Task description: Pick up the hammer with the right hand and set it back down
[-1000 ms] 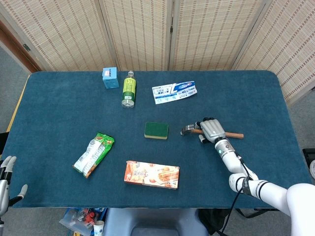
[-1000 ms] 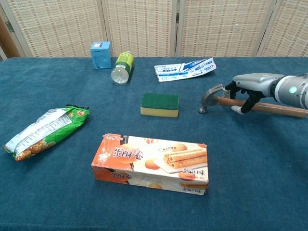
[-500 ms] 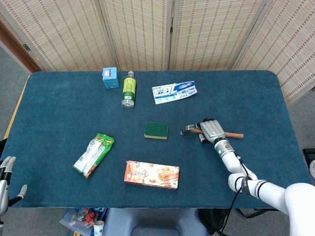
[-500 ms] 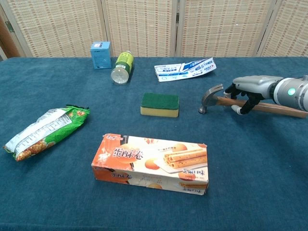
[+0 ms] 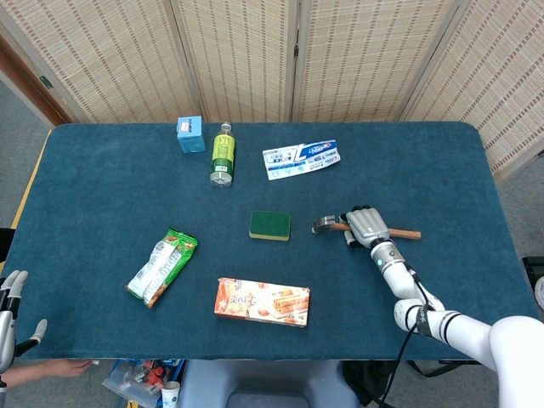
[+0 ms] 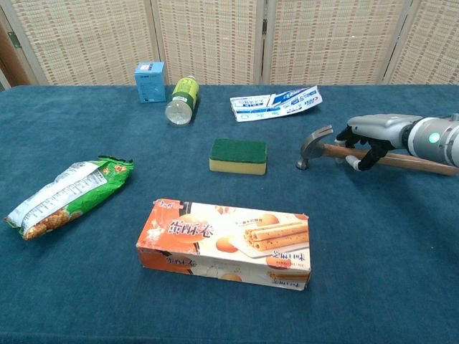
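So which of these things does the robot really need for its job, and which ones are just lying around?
For the job:
hammer
right hand, fingers wrapped over the hammer handle

Just lying around:
sponge
biscuit box
snack bag
green bottle
small blue box
white and blue packet
left hand, raised at the table's near left corner, holding nothing

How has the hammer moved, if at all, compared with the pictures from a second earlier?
Hardly at all: the hammer lies by the sponge as before; at most its head sits slightly higher under the right robot hand.
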Motion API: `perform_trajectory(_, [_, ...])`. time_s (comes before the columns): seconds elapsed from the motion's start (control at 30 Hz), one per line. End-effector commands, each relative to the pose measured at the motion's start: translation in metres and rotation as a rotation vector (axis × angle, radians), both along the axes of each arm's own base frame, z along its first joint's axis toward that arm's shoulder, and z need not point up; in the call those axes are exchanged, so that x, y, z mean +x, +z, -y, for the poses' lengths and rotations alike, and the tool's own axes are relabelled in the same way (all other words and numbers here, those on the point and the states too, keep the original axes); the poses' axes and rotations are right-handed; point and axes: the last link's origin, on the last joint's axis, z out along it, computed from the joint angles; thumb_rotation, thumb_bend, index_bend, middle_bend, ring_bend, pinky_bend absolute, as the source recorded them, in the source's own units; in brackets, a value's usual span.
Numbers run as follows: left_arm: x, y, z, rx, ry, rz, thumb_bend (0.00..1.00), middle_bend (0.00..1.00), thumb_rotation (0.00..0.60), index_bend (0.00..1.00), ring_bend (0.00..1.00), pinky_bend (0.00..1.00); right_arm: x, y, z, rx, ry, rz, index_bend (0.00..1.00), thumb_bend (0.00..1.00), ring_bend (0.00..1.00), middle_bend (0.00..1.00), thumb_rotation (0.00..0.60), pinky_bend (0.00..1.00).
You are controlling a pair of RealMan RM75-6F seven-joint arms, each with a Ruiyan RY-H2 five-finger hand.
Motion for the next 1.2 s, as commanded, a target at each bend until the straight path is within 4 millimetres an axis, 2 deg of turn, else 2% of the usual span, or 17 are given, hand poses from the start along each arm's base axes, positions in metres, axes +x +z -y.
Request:
perform_trajectory(0.03, [0.000,0.000,0.000,0.000,0.000,0.000,0.30,0.04,0.600,0.03,0.05,0.00,0.000,0.000,0.000,-0.001,-0.001,0.002,0.44,0.58,0.21,0.51,0.600,0.17])
perform_trajectory(0.3, [-0.001,0.000,0.000,-0.001,0.004,-0.002,0.29,0.04,0.600,0.03,0.05,0.00,-0.001,0.002,-0.002,-0.027,0.012,0.025,0.52,0.62,0.28,0.61,0.600,0.17])
perform_trajectory(0.7, [0.000,0.001,0.000,0.002,0.002,-0.004,0.30,0.04,0.600,0.03,0.05,0.00,0.005,0.011,-0.007,-0.094,0.075,0.101,0.59,0.64,0.41,0.69,0.600,0.18])
perform_trajectory(0.83, [0.000,0.002,0.000,0.004,0.001,-0.006,0.30,0.04,0.600,0.03,0.05,0.00,0.004,0.014,-0.009,-0.110,0.088,0.118,0.61,0.65,0.48,0.71,0.600,0.29])
perform_trajectory(1.03, [0.002,0.001,-0.001,0.001,0.000,-0.009,0.30,0.04,0.600,0.03,0.05,0.00,0.003,0.019,-0.010,-0.133,0.097,0.153,0.65,0.68,0.59,0.77,0.600,0.59])
perform_trajectory(1.2, [0.003,0.002,-0.002,0.000,-0.001,-0.013,0.30,0.04,0.600,0.03,0.05,0.00,0.003,0.020,-0.010,-0.140,0.096,0.177,0.67,0.68,0.63,0.79,0.600,0.67])
